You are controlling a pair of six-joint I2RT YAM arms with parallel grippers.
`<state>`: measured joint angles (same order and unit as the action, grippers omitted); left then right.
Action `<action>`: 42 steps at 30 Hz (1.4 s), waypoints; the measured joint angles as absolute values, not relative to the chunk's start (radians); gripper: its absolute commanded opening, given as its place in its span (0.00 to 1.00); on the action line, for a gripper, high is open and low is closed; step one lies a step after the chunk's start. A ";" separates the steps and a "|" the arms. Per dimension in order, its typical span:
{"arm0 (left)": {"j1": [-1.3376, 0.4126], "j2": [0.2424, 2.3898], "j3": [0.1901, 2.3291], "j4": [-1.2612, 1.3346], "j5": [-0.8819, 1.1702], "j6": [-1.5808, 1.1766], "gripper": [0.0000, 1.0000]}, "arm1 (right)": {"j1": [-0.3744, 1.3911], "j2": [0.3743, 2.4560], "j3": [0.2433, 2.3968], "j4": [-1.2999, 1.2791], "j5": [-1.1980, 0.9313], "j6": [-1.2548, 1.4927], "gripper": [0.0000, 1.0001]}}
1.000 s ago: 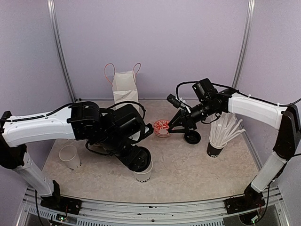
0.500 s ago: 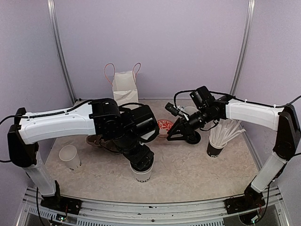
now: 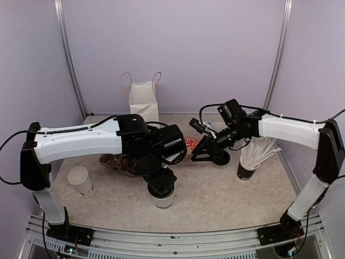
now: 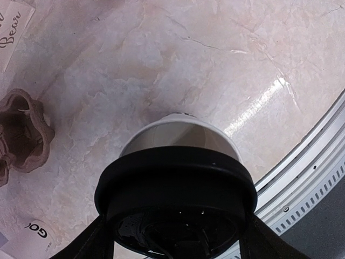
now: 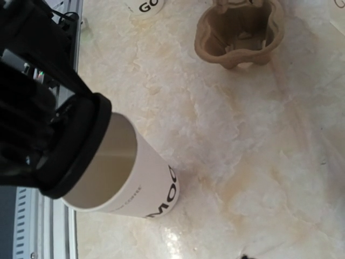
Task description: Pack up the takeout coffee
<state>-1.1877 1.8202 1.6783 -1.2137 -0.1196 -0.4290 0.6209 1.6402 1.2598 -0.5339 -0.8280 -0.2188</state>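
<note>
A white paper cup (image 3: pixel 164 202) with black lettering stands open near the table's front edge. My left gripper (image 3: pixel 161 186) is part open around a round black lid (image 4: pixel 175 178) and holds it just over the cup's rim (image 4: pixel 178 132), tilted. The right wrist view shows that cup (image 5: pixel 145 183) with the lid (image 5: pixel 75 145) covering part of its mouth. A second white cup (image 3: pixel 80 179), without a lid, stands at the left. A second black lid (image 3: pixel 220 157) lies on the table beside my right gripper (image 3: pixel 202 155), which looks open and empty. Its fingers do not show in its wrist view.
A white paper bag (image 3: pixel 143 102) with pink handles stands at the back. A brown cardboard cup carrier (image 3: pixel 114 162) lies left of centre and also shows in the right wrist view (image 5: pixel 240 32). A red-and-white dish (image 3: pixel 187 143) sits mid-table. A dark cup of white straws (image 3: pixel 249 163) stands right.
My left arm has swung to the right while its gripper stayed over the cup with the lid. My right gripper has dropped lower and nearer the table beside the second lid.
</note>
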 measured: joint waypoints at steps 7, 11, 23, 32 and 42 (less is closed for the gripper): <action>-1.184 1.832 1.679 -1.221 -0.119 -0.419 0.75 | 0.621 1.640 1.259 -0.532 -0.829 -0.219 0.52; -1.183 1.849 1.691 -1.220 -0.115 -0.413 0.75 | 0.621 1.640 1.256 -0.532 -0.829 -0.219 0.53; -1.178 1.875 1.697 -1.216 -0.101 -0.390 0.76 | 0.621 1.640 1.247 -0.530 -0.829 -0.220 0.52; -1.177 1.894 1.697 -1.186 -0.086 -0.384 0.82 | 0.621 1.640 1.237 -0.526 -0.829 -0.220 0.53; -1.181 1.891 1.700 -1.160 -0.108 -0.400 0.99 | 0.621 1.640 1.232 -0.531 -0.829 -0.223 0.53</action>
<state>-1.1812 1.8908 1.7000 -1.1599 -0.1078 -0.4000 0.6209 1.6402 1.2324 -0.5312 -0.8288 -0.2230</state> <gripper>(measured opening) 0.985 0.526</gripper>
